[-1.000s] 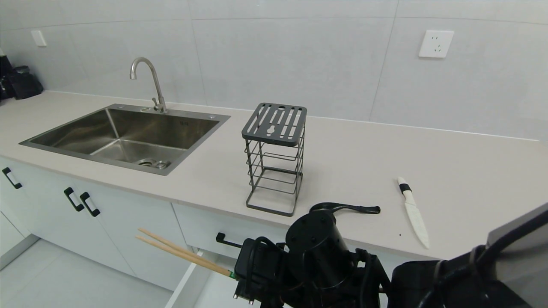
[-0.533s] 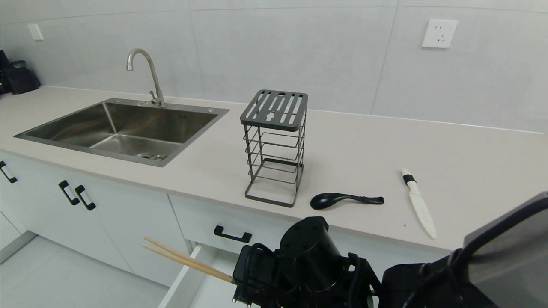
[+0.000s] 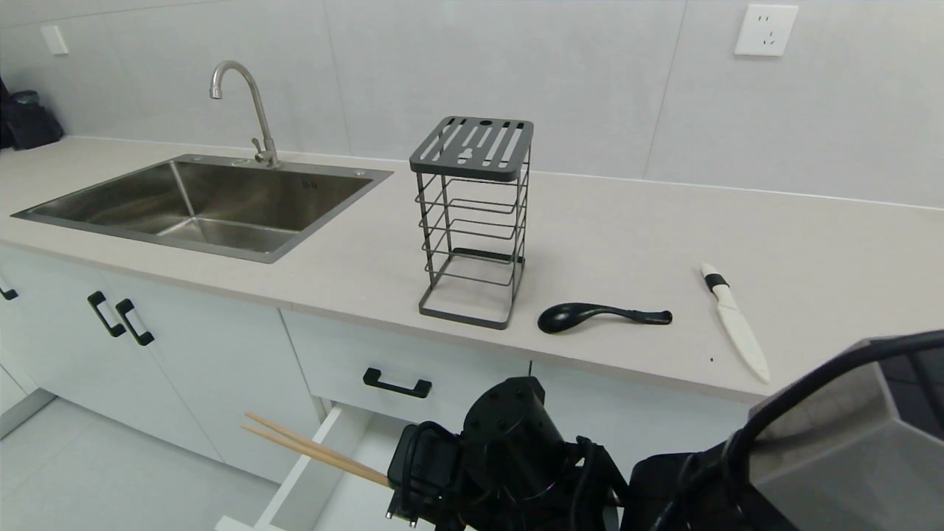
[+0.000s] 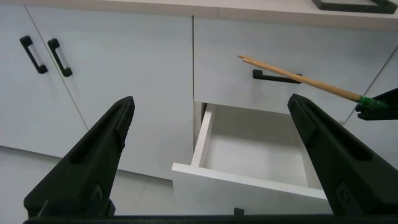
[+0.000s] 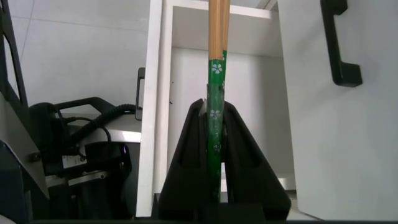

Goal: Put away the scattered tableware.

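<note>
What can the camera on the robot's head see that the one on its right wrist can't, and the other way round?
From the head: the sink, wire rack, black spoon and white knife on the counter. From the right wrist: the right gripper shut on the green flowered ends of the chopsticks. In both: the chopsticks and the open drawer.

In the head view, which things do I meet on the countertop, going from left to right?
sink → wire rack → black spoon → white knife
</note>
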### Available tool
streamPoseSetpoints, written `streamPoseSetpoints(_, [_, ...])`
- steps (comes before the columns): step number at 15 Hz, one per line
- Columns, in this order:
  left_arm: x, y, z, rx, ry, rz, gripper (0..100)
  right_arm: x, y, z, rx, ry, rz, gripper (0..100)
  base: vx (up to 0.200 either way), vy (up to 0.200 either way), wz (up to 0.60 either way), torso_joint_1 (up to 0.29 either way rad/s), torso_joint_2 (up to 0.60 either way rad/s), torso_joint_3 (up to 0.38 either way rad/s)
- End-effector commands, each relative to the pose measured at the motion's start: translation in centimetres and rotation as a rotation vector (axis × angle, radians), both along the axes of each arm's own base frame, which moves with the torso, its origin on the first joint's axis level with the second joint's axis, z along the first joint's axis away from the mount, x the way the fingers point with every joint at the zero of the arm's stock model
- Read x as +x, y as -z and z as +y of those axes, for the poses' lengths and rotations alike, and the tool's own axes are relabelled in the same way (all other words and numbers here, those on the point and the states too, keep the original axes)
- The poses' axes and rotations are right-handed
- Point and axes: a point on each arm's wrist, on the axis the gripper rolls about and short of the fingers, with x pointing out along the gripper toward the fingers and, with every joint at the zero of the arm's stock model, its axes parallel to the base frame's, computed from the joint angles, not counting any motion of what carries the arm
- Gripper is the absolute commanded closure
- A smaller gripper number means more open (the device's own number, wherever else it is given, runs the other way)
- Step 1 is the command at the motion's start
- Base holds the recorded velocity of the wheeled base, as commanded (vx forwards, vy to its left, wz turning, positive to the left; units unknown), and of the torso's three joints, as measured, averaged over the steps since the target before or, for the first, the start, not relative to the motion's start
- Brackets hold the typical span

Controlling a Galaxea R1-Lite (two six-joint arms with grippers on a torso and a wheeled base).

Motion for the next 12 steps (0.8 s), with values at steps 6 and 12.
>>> streamPoseSetpoints(6, [0.0, 0.0, 0.0, 0.0, 0.0, 0.001, 0, 1.6, 2.0, 1.0, -0.024, 0.021, 0.008, 100, 0.0, 0.0, 0.0, -0.119, 0.24, 0.118])
streamPoseSetpoints(12, [0.0, 0.0, 0.0, 0.0, 0.0, 0.001, 0, 2.8, 3.5, 1.0, -0.046, 0.05, 0.022, 100, 0.0, 0.0, 0.0, -0.099, 0.18, 0.085])
